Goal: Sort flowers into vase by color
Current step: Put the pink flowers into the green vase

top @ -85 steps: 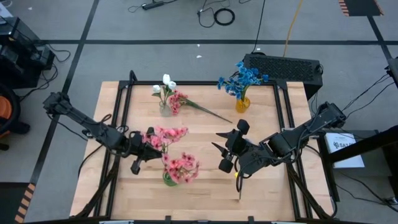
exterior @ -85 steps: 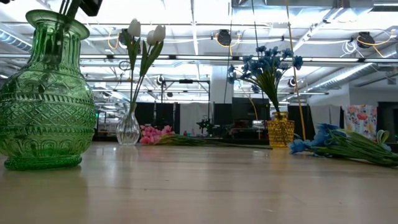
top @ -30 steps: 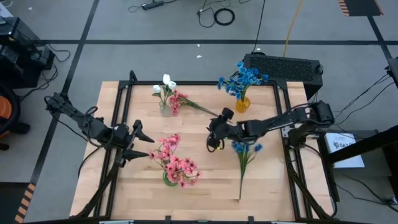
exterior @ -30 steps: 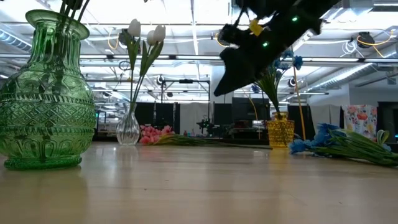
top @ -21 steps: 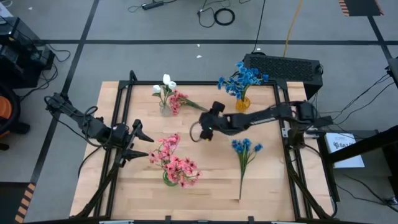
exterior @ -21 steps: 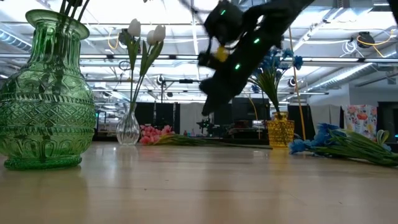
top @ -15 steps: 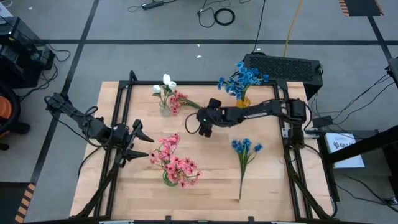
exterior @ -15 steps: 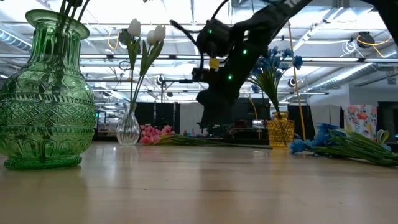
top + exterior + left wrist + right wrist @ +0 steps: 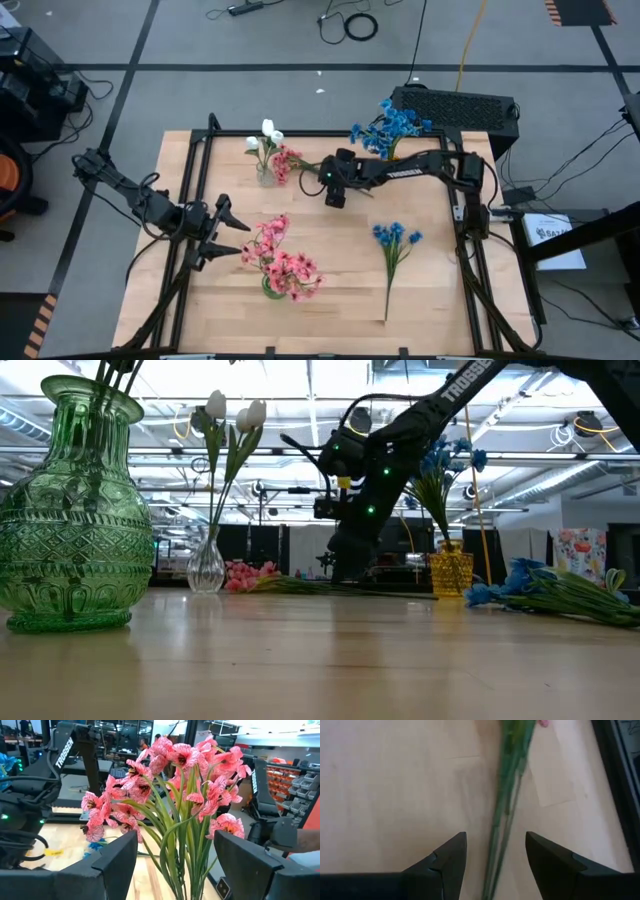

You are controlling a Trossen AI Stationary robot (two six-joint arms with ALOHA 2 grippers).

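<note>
A green vase (image 9: 75,510) near the table's front holds pink flowers (image 9: 280,262). My left gripper (image 9: 230,232) stands open just left of them, level, the blossoms (image 9: 175,785) beyond its fingers. A loose pink sprig (image 9: 287,163) lies flat on the table beside the clear vase (image 9: 265,175) of white flowers. My right gripper (image 9: 335,197) hangs open over that sprig's green stem (image 9: 506,805), tipped downward, one finger on each side of it without touching. A blue sprig (image 9: 393,248) lies on the table at the right.
A yellow vase (image 9: 390,165) with blue flowers stands at the far right, close behind my right arm. A black box (image 9: 455,108) sits past the table's far edge. Dark rails (image 9: 200,180) run along the table's left and right sides. Bare wood (image 9: 330,290) shows between the green vase and the blue sprig.
My right gripper has swung from the table's middle, beside the blue sprig, toward the far left. It has sunk and tipped further downward, ending over the loose pink sprig's stem. The blue sprig has stayed flat on the table.
</note>
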